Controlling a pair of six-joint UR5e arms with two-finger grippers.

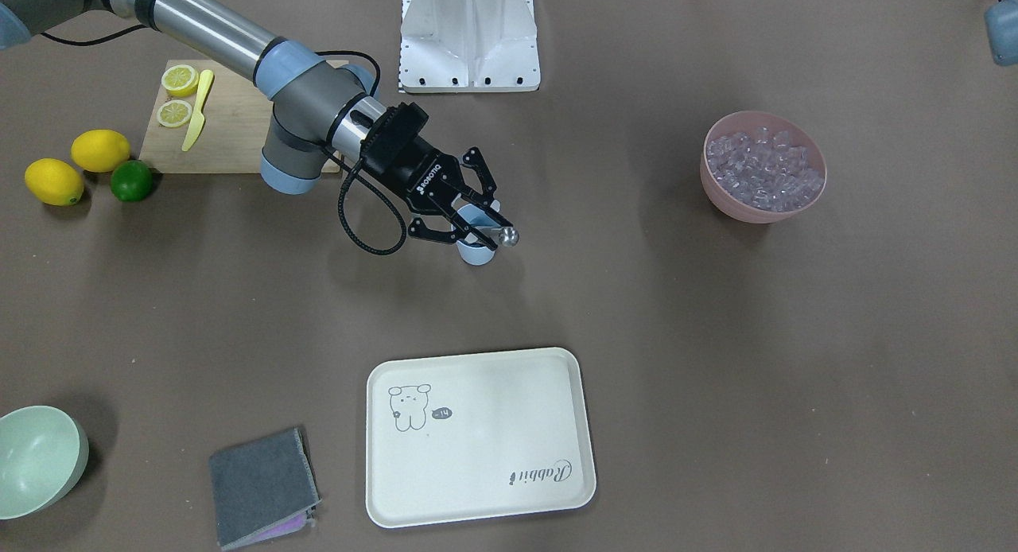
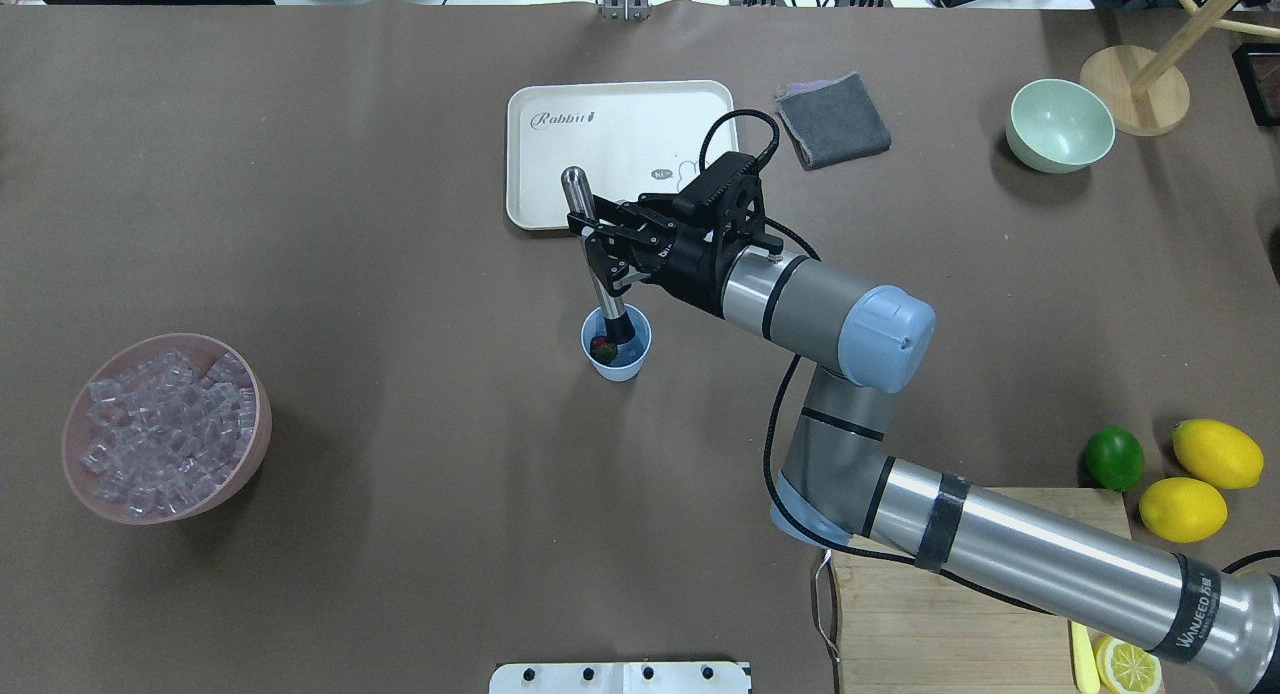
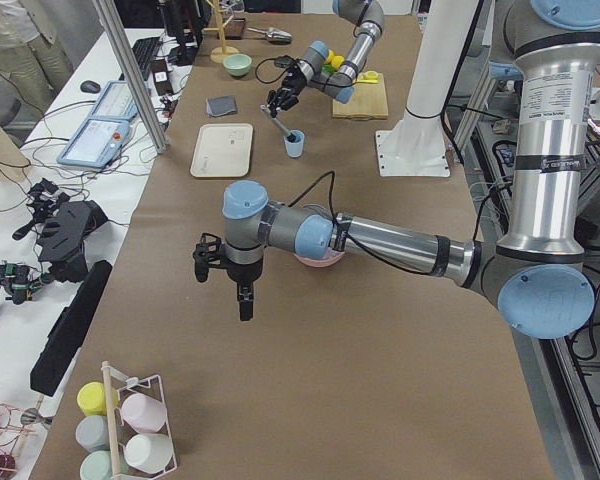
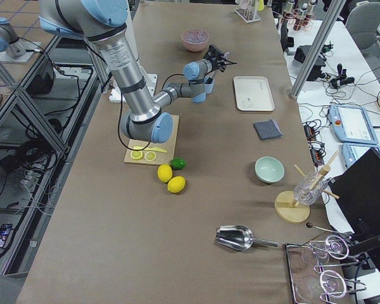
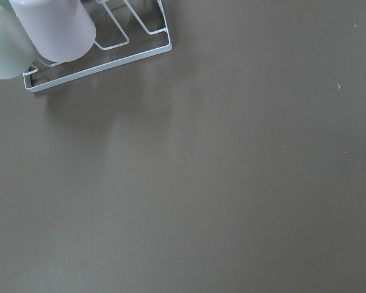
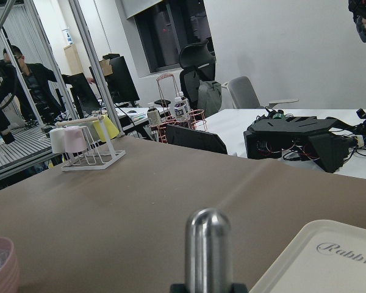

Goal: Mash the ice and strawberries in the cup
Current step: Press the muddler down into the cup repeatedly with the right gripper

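Seeing right pincer point(image 2: 598, 249) pinched on a metal muddler point(image 2: 578, 199) mid-shaft, rod tilted, black head down inside the cup point(image 2: 622, 366). Spotting the strawberry point(image 2: 602, 349) in cup bottom, just beside muddler head. Finding cup upright mid-bench, near side of cream tray point(image 2: 530, 154). Finding ice point(image 2: 165, 419) heaped in pink bowl point(image 2: 235, 484), well left of cup in overhead view. Seeing left pincer point(image 3: 222, 280) open: visible from side camera only, hovering over bench point(image 2: 400, 524) beside that bowl.

The right arm point(image 2: 1000, 534) comes in bent sharply at the elbow, with its wrist tipped forward and down. The right gripper point(image 2: 597, 239) has its fingers clamped on a steel muddler point(image 2: 608, 296), which it holds at a clear slant. The left arm point(image 3: 380, 240) stretches out low, and the left gripper point(image 3: 230, 278) points straight down. Its fingers are set wide open.
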